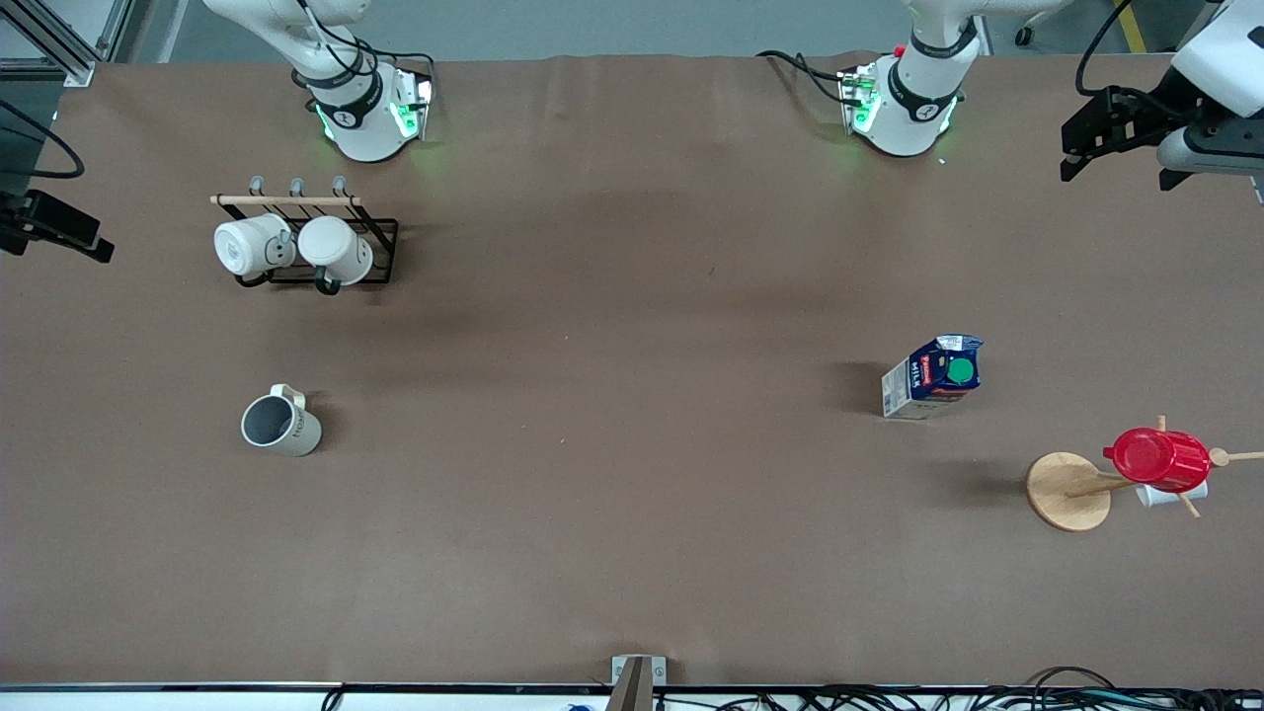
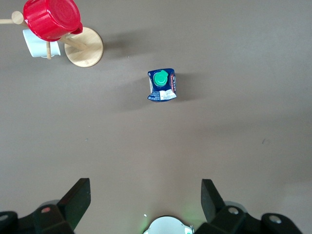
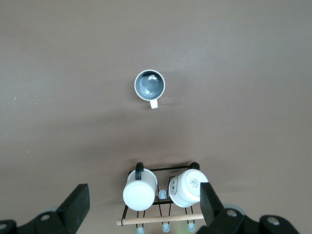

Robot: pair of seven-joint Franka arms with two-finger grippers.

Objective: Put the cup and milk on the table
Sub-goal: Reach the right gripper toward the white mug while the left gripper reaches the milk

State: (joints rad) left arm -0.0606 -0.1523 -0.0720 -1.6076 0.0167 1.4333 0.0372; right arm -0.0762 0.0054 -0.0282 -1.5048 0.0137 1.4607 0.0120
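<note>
both arms hang high and wide, each over its own end of the surface (image 1: 632, 553). the cup (image 1: 280, 425) stands upright on the surface toward the right arm's end, mouth up, dark inside showing, its squared handle turned toward the arms' bases. it sits nearer the front camera than the black rack (image 1: 326, 247) with its two white mugs (image 1: 292, 247), and well apart from it. the right tool (image 3: 141, 209) hovers above that rack with its fingers spread wide and nothing between them; in the right wrist view the cup lies straight out ahead of the fingers, out past the rack.

the milk (image 1: 933, 377) stands upright on the surface toward the left arm's end, green cap on top. the wooden mug tree (image 1: 1071, 491) with the red cup (image 1: 1157, 458) is nearer the front camera than the carton and clear of it. the left tool (image 2: 145, 207) is up in the air near its arm's base, fingers spread and empty, and the carton sits dead ahead of the gap in the left wrist view.

so the split looks plain to me: right arm is nearer the cup, left arm is nearer the milk, neither would need to cross. both things already stand on the surface, but i'd guess the work is still ahead.
</note>
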